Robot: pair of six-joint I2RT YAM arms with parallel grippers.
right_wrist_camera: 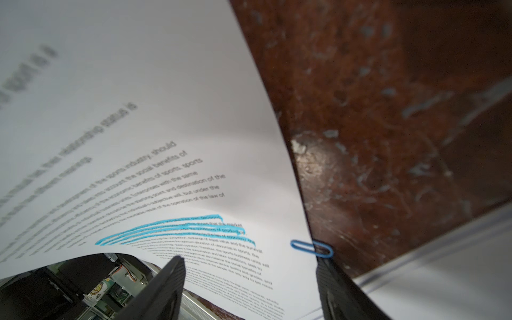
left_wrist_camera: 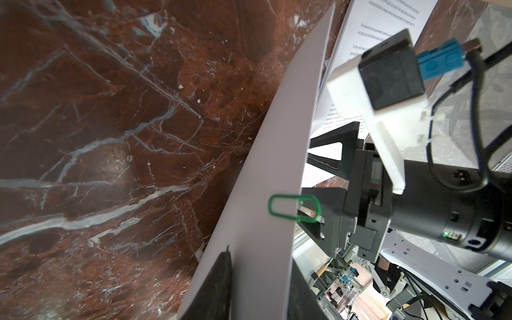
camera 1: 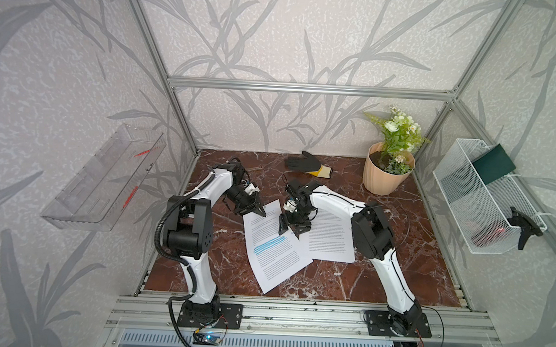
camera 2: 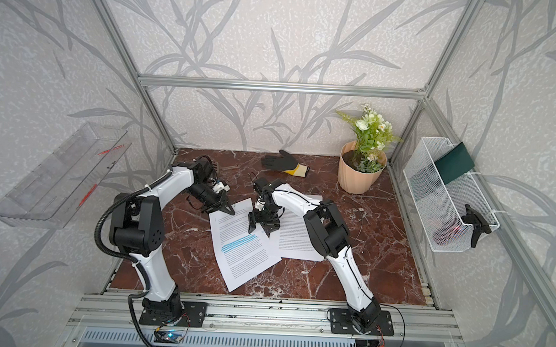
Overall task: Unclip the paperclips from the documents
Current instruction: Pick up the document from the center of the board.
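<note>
Two documents overlap on the marble table: one with blue highlighter lines (camera 1: 272,255) (camera 2: 239,254) and a plain one (camera 1: 332,242) behind it. My left gripper (camera 1: 258,210) (left_wrist_camera: 260,285) is at the highlighted document's far left corner. Its fingers stand narrowed on either side of the raised sheet, with a gap still showing. A green paperclip (left_wrist_camera: 295,208) sits on that sheet's edge. My right gripper (camera 1: 291,230) (right_wrist_camera: 249,277) hangs open over the same document. One of its fingers is beside a blue paperclip (right_wrist_camera: 311,248) on the page's side edge.
A black and yellow glove (camera 1: 306,164) lies at the back. A peach flower pot (camera 1: 386,173) stands at the back right. A white wire basket (camera 1: 484,198) hangs on the right wall and a clear tray (camera 1: 106,178) on the left wall.
</note>
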